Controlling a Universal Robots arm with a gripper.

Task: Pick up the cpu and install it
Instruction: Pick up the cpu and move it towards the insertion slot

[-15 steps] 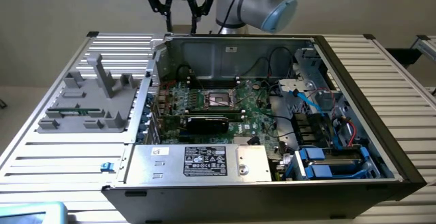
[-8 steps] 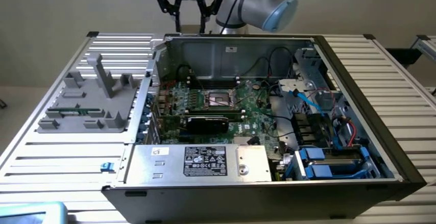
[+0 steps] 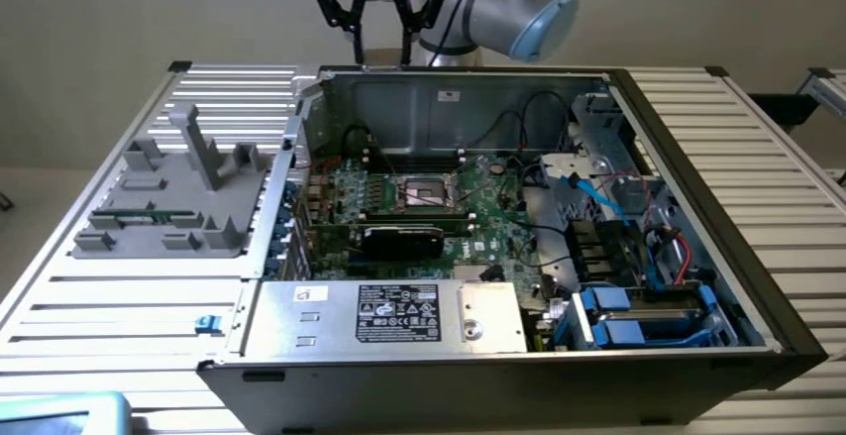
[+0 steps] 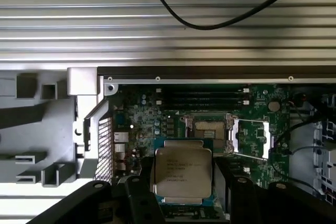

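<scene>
The end effector [image 3: 382, 54] hangs at the upper centre of the exterior view, above the rear wall of the open computer case [image 3: 450, 108], pinching the cpu [image 4: 182, 174] between its fingers. I count one cpu, one open socket [image 3: 430, 190] and one end effector. If the chip tilts or slips in that pinch, it could land skewed and bend the socket's pins.

Robotics lab bench: slatted aluminium table [image 3: 740, 158], open computer case [image 3: 529, 385], grey parts fixture [image 3: 172, 197].

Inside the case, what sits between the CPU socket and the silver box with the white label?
In the exterior view, a black card lies between the socket and the silver box, close to the socket's near side.
</scene>
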